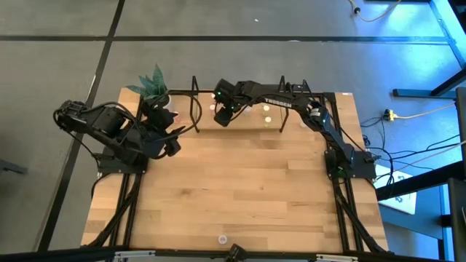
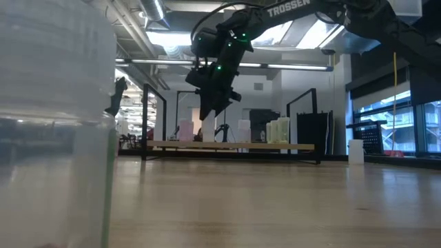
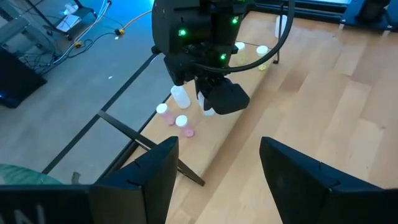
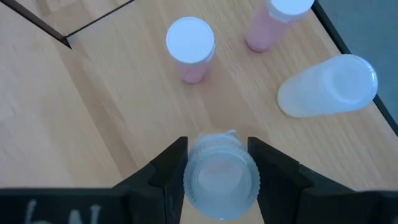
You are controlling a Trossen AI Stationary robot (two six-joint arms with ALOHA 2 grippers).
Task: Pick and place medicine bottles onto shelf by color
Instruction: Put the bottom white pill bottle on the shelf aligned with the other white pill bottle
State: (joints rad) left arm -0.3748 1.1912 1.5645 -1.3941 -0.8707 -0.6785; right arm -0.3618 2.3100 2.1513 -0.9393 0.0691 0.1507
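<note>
Overhead view: even light, wood surface [image 1: 240,189] mid-bright, blue cast on floor at right edge. Low view: backlit by ceiling strips and windows, arm near-silhouette w/ green LEDs; big defocused translucent blob fills left foreground [image 2: 55,117]. Left wrist: blue glare on the floor, own fingers soft. Right wrist: bright, soft shadows, clear bottle [image 4: 219,177] in the pincer blurred, too close to lens.

The one word that can be read is the brand "TROSSEN", in white capital letters on the dark link of the right arm [image 2: 296,9]: whole in the low view, and small on the same arm in the high view. Pale marks on the right wrist housing [image 4: 59,214] are too blurred to read.
</note>
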